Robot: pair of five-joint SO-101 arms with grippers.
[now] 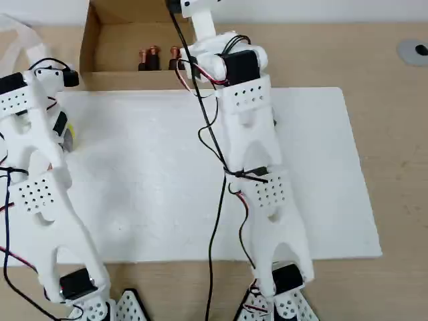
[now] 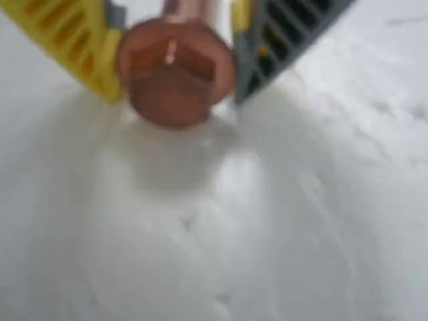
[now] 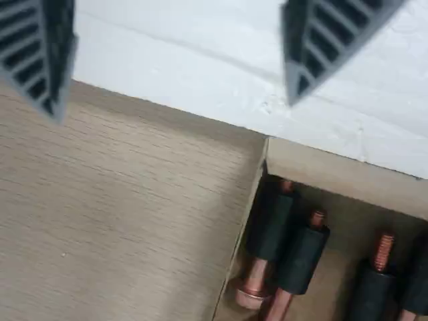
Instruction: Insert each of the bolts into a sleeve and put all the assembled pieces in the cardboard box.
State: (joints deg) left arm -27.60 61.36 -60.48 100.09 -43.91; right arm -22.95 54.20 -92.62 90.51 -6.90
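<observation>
- High view: my two arms stood side by side at the wooden table [image 1: 394, 134]. The cardboard box [image 1: 90, 47] sat at the far side, and a white foam sheet [image 1: 154, 180] lay against its near wall.
- My left gripper [image 2: 175, 93] was clamped on a copper bolt [image 2: 174, 63]. One yellow finger [image 2: 67, 47] and one grey finger [image 2: 287, 33] pressed on either side of the round head.
- That bolt hung head-down close over the foam sheet, well outside the box. I could not tell whether the head touched the foam.
- From above, my left arm [image 1: 40, 194] ended on the near side of the box, out beyond its left corner, at the foam sheet's left edge.
- My right arm [image 1: 257, 154] lay stretched across the foam sheet toward the box, its wrist above the near wall.
- My right gripper [image 3: 175, 100] was spread wide and held nothing. Its dark ribbed fingers [image 3: 47, 53] stood well apart above a corner of the box, where table, foam sheet and cardboard met.
- Several assembled pieces [image 3: 271, 227], copper bolts pushed through black sleeves [image 3: 304, 257], lay side by side inside the box, near its near wall.
- Threaded bolt ends stuck out of the sleeves on one side, and copper heads showed on the other.
</observation>
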